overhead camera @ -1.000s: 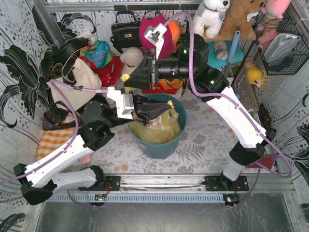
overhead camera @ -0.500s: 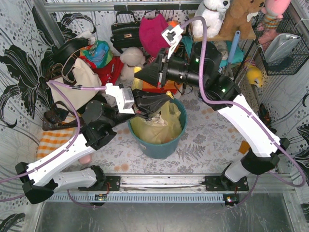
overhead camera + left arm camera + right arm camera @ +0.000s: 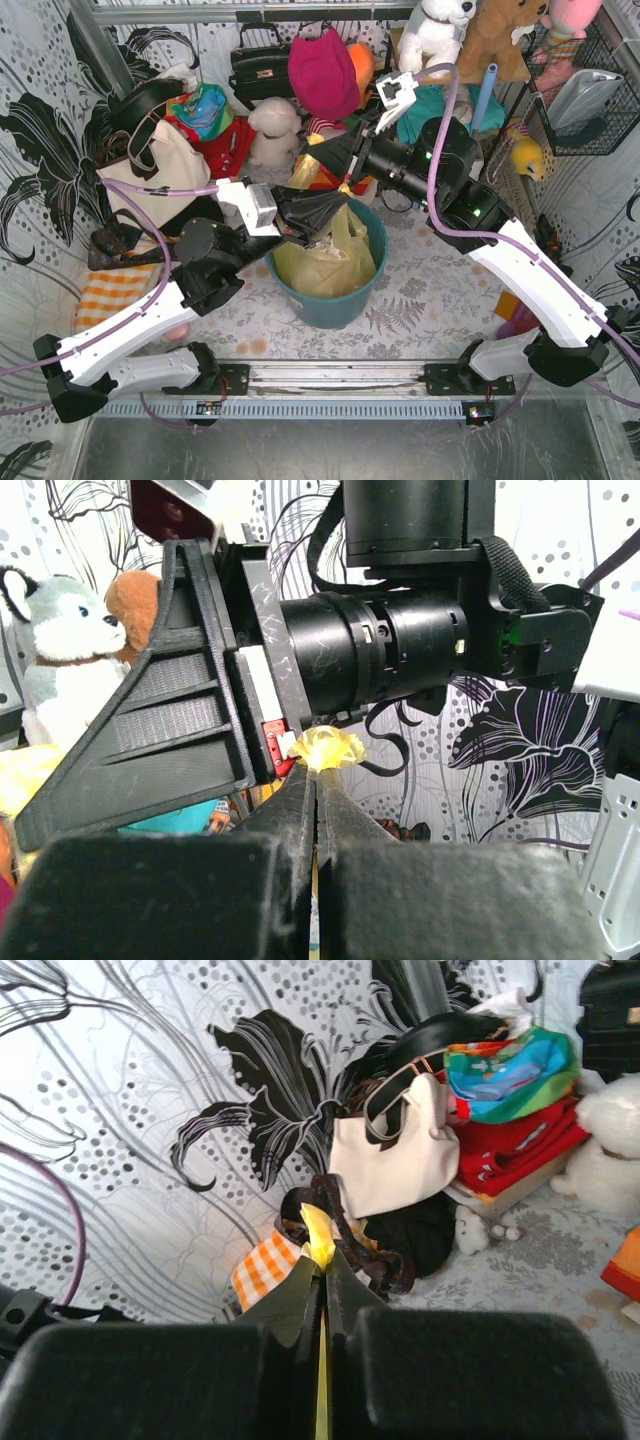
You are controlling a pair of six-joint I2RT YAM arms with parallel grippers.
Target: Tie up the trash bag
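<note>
The yellow-green trash bag [image 3: 325,262] sits in the teal round bin [image 3: 335,300], with crumpled white paper showing through. My left gripper [image 3: 333,212] is shut on one gathered end of the bag; a yellow tuft [image 3: 325,748] sticks out past its tips. My right gripper [image 3: 322,160] is shut on another end; a yellow strip [image 3: 319,1235] pokes out between its tips. The right gripper sits above and behind the bin's far rim, the left by the middle of that rim. The two grippers are close together.
A cream tote with dark straps [image 3: 160,165], a black handbag [image 3: 262,65], red cloth, soft toys [image 3: 436,35] and a wire basket [image 3: 590,90] crowd the back. An orange checked cloth [image 3: 105,290] lies at the left. Patterned walls close in on both sides.
My right gripper has swung right and back, from above the bin's left rim to behind its far rim, closing on its bag end. My left gripper has shifted slightly toward the bin's far rim.
</note>
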